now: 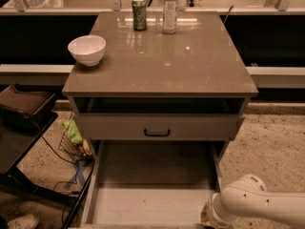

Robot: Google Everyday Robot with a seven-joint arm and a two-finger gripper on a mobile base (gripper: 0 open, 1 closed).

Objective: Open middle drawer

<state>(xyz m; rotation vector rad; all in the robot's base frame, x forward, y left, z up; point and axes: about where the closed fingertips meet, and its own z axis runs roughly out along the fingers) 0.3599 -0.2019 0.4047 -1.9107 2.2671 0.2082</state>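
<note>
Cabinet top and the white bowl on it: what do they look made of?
Cabinet top: likely polished stone or laminate; it mirrors the can and bottle. Bowl: probably glazed ceramic, white, soft sheen. End effector: low right, at the open drawer front.

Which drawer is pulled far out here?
The middle drawer, below the upper drawer whose front shows its loop handle; its pale floor lies exposed, and the tool sits at its front right corner.
</note>
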